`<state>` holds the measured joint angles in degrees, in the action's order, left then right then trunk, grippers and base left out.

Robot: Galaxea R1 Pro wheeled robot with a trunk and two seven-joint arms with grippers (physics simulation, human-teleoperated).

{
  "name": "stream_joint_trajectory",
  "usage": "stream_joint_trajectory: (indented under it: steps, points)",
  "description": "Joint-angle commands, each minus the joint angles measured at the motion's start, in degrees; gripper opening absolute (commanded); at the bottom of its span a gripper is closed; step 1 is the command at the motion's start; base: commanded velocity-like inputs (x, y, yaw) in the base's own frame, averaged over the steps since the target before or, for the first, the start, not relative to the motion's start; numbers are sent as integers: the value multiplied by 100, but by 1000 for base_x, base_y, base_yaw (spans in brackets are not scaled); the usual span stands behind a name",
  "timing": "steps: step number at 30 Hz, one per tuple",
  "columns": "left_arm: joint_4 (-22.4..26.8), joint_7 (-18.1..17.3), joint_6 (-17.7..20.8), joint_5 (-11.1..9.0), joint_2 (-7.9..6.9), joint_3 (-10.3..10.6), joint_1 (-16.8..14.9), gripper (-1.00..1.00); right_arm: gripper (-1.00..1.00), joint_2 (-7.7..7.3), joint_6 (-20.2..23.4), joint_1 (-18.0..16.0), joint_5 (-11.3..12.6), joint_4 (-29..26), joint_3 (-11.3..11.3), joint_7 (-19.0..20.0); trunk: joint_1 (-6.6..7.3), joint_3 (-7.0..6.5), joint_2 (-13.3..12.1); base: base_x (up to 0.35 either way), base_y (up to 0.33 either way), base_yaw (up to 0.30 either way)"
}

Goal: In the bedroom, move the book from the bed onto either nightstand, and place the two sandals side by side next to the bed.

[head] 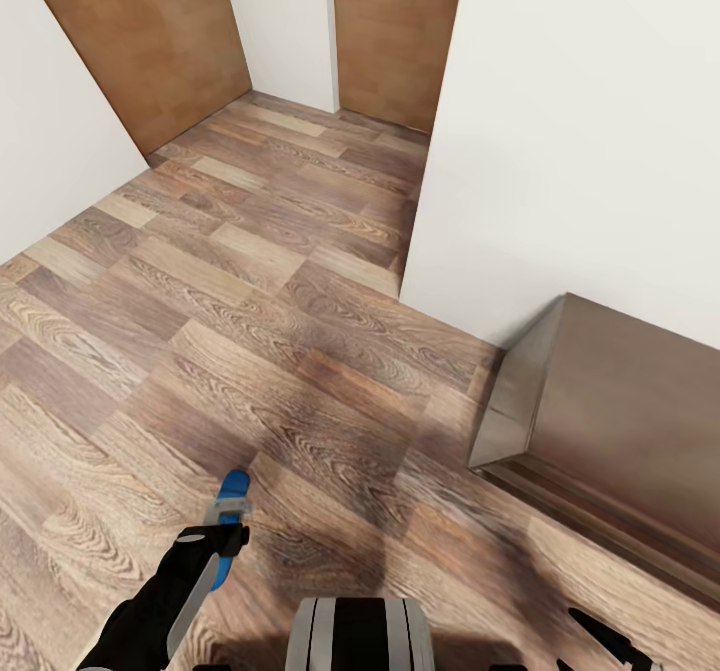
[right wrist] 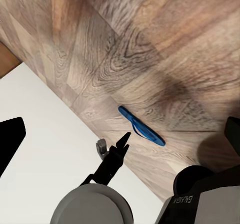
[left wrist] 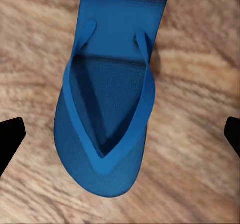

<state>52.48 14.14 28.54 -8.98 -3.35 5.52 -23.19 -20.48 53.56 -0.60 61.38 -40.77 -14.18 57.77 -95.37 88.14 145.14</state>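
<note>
Wood-plank floor [head: 270, 331] in mixed brown tones, plain white walls [head: 580, 131], two brown wooden door panels [head: 150, 31] at the far corner, low dark-brown cabinet [head: 620, 431] against the right wall, soft even light

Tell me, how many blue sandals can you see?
1. The blue sandal is on the wooden floor below the left gripper, in front of the robot. The second one may be somewhere out of view.
</note>
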Motion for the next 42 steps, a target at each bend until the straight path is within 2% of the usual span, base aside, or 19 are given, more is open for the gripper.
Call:
stream_joint_trajectory:
  steps: [1,9,20,27,31,33,42]
  points:
    - [8,54,20,-60,-8,28,-2,100,100,0,25,-2,-3,1,-6,14,1,3,1,36,0,0]
    - [8,54,20,-60,-3,34,-2,100,100,0,24,-2,0,0,-6,15,1,3,1,184,0,0]
    - [8,54,20,-60,1,37,-2,100,100,-2,27,-2,2,-26,-6,51,1,3,1,15,0,0]
    - [1,54,20,-60,1,40,-2,100,100,-23,54,-2,15,-895,-16,80,1,3,1,0,0,0]
    - [-1,54,20,-60,1,44,-2,100,100,-27,57,-2,16,-1038,-21,313,1,3,1,0,0,0]
    - [-1,54,20,-60,2,45,-2,100,100,-31,56,-1,15,-1069,-23,573,1,3,1,0,0,0]
    - [-1,54,20,-60,5,45,-2,100,100,-34,50,1,14,-1082,-24,718,1,3,1,0,0,0]
